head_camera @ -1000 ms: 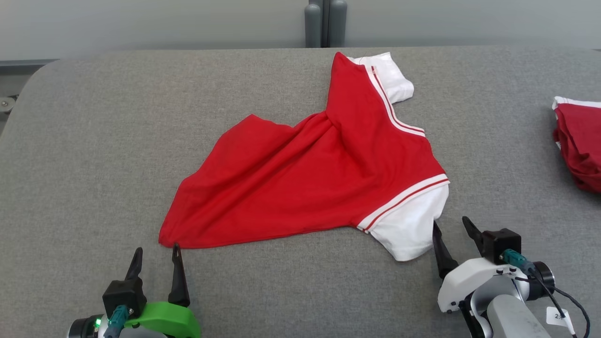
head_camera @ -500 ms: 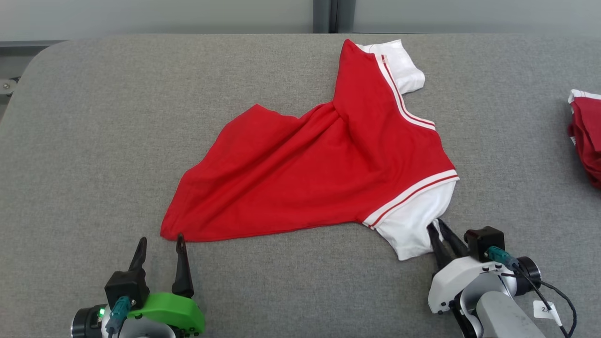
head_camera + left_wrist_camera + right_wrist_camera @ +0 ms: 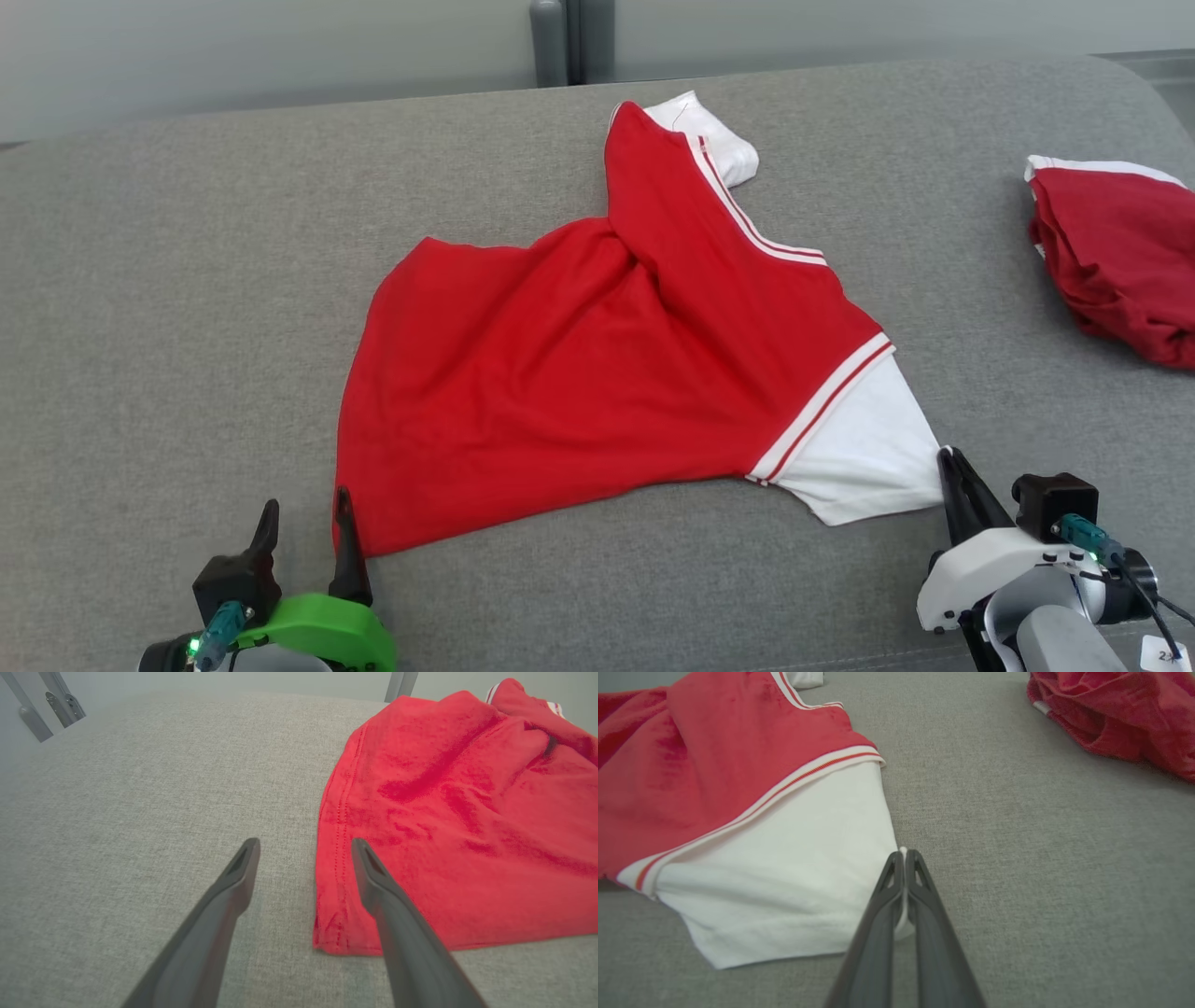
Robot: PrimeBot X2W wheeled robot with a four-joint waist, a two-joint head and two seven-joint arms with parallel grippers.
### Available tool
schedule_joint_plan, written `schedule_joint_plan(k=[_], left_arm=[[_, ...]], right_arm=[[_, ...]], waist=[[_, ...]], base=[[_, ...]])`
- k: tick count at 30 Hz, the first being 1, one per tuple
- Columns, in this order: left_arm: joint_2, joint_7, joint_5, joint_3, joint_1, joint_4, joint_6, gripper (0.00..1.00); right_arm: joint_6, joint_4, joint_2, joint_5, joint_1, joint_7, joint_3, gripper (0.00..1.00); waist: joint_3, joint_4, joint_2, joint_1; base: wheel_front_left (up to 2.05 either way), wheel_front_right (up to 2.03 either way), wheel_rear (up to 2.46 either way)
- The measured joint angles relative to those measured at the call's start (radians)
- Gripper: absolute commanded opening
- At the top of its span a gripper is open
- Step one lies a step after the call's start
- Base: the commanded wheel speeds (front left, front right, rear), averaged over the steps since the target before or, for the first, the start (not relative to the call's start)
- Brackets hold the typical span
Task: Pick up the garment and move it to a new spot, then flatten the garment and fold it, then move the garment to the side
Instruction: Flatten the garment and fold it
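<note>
Pinching the near-right white sleeve of the red garment, the right gripper presses its jaws together, while the left gripper holds its jaws spread at the garment's near-left corner.

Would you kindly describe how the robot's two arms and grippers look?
The left gripper has two long, dark fingers on a black block above a bright green bracket, with a teal connector and a green light. The right gripper has the same fingers on a white housing, a teal plug with a black cable, and a white tag.
</note>
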Motion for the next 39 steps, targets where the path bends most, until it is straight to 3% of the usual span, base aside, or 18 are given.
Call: schedule_joint_plan(k=[10, 20, 21, 22, 23, 27, 39], left_arm=[[0.000, 0.000, -0.068, -0.025, 0.004, 0.068, -0.018, 1.00], [0.000, 0.000, -0.095, -0.093, 0.050, 0.076, -0.014, 1.00], [0.000, 0.000, -0.096, -0.100, 0.050, 0.085, -0.019, 0.75], [0.000, 0.000, -0.094, -0.108, 0.050, 0.094, -0.022, 0.33], [0.000, -0.001, -0.091, -0.115, 0.050, 0.105, -0.033, 0.00], [0.001, 0.000, -0.094, -0.116, 0.049, 0.104, -0.058, 0.00], [0.000, 0.000, -0.037, -0.018, -0.078, -0.193, -0.106, 0.00]], right_arm=[[0.000, -0.037, 0.018, 0.005, 0.021, 0.000, -0.028, 0.00], [0.000, -0.049, 0.025, 0.002, 0.020, 0.000, -0.040, 0.00], [0.000, -0.050, 0.026, 0.001, 0.020, 0.000, -0.040, 0.00], [0.000, -0.050, 0.026, 0.001, 0.020, 0.000, -0.040, 0.00], [0.000, -0.050, 0.026, 0.001, 0.020, 0.000, -0.039, 0.00], [0.000, -0.061, 0.029, 0.003, 0.020, 0.000, -0.036, 0.00], [0.000, -0.247, 0.004, 0.071, -0.098, 0.002, -0.024, 0.00]], waist=[[-0.004, -0.077, 0.0000, 0.0000], [-0.016, -0.071, 0.0000, 0.0000], [-0.018, -0.069, 0.0000, 0.0000], [-0.020, -0.067, 0.0000, 0.0000], [-0.022, -0.065, 0.0000, 0.0000], [-0.031, -0.061, 0.0000, 0.0000], [-0.042, -0.053, 0.0000, 0.0000]], base=[[0.00, 0.00, 0.00], [0.00, 0.00, 0.00], [0.00, 0.00, 0.00], [0.00, 0.00, 0.00], [0.00, 0.00, 0.00], [0.00, 0.00, 0.00], [0.00, 0.00, 0.00]])
